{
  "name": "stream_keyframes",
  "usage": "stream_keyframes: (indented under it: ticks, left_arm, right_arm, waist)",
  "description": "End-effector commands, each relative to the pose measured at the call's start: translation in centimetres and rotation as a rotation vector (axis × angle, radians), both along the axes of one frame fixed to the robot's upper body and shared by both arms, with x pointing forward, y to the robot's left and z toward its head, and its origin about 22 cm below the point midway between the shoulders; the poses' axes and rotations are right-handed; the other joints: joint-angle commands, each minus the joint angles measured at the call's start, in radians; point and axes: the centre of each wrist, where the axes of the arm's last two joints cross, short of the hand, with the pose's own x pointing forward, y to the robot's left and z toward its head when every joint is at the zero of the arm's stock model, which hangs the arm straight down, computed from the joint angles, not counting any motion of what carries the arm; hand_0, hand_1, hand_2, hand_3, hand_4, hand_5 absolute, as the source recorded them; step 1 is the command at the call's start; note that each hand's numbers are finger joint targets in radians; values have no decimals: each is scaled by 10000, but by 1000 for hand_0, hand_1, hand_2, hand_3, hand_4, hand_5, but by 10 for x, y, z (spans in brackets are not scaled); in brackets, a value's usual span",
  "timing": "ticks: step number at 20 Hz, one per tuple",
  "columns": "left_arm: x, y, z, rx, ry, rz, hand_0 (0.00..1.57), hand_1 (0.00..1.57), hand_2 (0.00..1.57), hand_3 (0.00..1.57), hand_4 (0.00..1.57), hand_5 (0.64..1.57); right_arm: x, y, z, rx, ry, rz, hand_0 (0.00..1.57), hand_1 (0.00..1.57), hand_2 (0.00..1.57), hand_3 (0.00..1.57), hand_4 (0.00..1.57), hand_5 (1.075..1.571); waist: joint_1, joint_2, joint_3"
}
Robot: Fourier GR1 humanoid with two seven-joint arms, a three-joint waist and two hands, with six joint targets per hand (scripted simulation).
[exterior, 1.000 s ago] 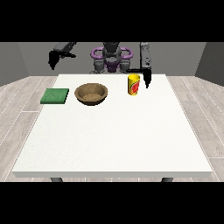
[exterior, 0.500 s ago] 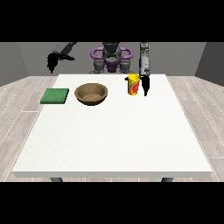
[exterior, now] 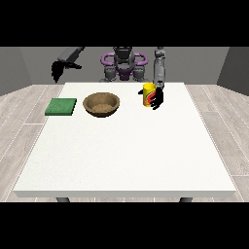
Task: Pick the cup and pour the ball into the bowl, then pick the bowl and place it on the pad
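Observation:
A yellow cup with a red mark stands upright on the white table, right of centre near the far edge. The hand at the view's right is against the cup's right side, its dark fingers curling round it. A brown bowl sits left of the cup. A green pad lies flat further left. The hand at the view's left hangs in the air beyond the table's far left corner, away from everything. No ball shows; the cup's inside is hidden.
The robot's torso stands behind the table's far edge. Grey wood floor surrounds the table. The table's near half carries nothing.
The hand at the view's right has come down and in against the cup's right side. The hand at the view's left has barely shifted.

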Motion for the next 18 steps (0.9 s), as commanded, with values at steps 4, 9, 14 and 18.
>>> stream_keyframes:
  ticks: [4,9,14,18]
  left_arm:
    - [-6,-11,-12,1803,-49,1216,1323,1323,1571,1571,1477,1250]
    - [-1,-21,-2,2538,854,323,1314,1314,1571,1571,1494,1277]
    - [37,61,62,5901,1814,1189,1436,1436,1571,1571,1571,1321]
    - [75,71,119,6914,2014,2055,1459,1459,1571,1571,1571,1282]
  right_arm:
    - [9,-23,39,-273,-545,243,0,0,0,0,0,1570]
    - [-6,-51,-4,-71,1028,-547,0,0,0,0,0,1569]
    - [-14,-45,-27,89,2474,-914,0,0,0,0,0,1569]
    - [-5,-41,-23,127,2330,-725,0,0,0,0,0,1568]
  waist:
    - [-645,581,-155]
    - [246,-999,-138]
    - [710,-2582,-97]
    - [455,-2299,-126]
